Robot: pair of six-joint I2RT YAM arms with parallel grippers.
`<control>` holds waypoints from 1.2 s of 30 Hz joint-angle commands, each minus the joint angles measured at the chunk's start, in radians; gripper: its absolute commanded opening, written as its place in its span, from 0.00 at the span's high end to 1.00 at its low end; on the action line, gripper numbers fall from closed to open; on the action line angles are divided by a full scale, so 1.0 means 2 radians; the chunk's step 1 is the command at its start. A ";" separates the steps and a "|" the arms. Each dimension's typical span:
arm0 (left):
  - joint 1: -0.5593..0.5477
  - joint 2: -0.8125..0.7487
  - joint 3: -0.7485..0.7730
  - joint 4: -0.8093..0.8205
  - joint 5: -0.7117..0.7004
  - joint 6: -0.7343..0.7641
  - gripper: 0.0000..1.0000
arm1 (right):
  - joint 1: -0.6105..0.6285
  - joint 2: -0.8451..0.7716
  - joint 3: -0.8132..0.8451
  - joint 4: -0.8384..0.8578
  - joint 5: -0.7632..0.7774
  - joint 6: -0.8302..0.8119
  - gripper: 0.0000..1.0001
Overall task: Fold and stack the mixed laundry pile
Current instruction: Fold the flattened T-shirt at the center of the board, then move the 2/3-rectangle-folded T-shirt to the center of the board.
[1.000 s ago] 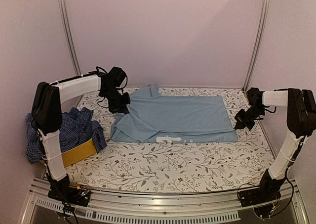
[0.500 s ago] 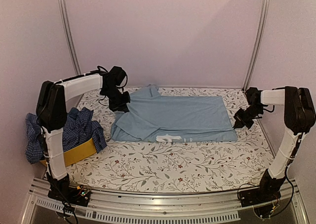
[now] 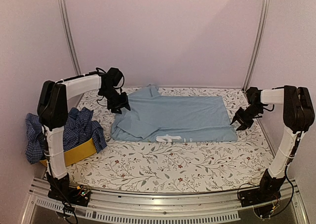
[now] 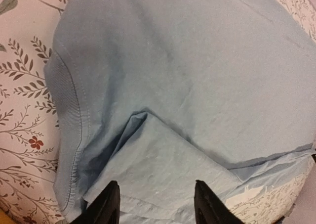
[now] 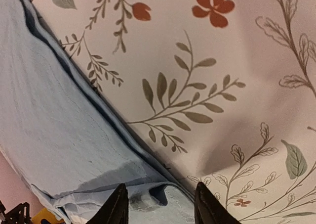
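The table (image 3: 163, 200) is covered fully by a white cloth with a floral pattern (image 3: 173, 167) of thin branches, grey-green leaves and small red flowers. On the far half of this cloth lies a light blue T-shirt (image 3: 182, 114), spread flat and wide from left to right. Its near edge is folded over, so a little white print (image 3: 168, 138) shows there, and one corner points up at the far left. At the left edge of the table, close beside the T-shirt, stands a yellow basket (image 3: 79, 153). A heap of navy-and-white checked clothes (image 3: 74, 127) lies in it and hangs over its rim.
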 commanded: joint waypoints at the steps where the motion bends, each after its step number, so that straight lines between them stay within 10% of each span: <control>1: 0.028 -0.071 -0.050 0.017 0.010 0.019 0.39 | -0.018 -0.026 0.008 -0.007 -0.006 -0.063 0.46; 12: 0.036 -0.158 -0.178 -0.012 0.029 0.073 0.40 | -0.026 -0.128 -0.109 0.041 -0.069 -0.140 0.27; 19: 0.015 -0.118 -0.174 -0.022 0.021 0.130 0.58 | -0.026 -0.102 -0.148 0.080 -0.105 -0.159 0.34; 29: -0.014 -0.068 -0.170 -0.045 -0.022 0.145 0.59 | -0.022 -0.054 -0.150 0.084 -0.108 -0.180 0.39; 36: -0.016 -0.045 -0.185 -0.045 -0.030 0.145 0.56 | -0.019 -0.030 -0.157 0.069 -0.084 -0.179 0.65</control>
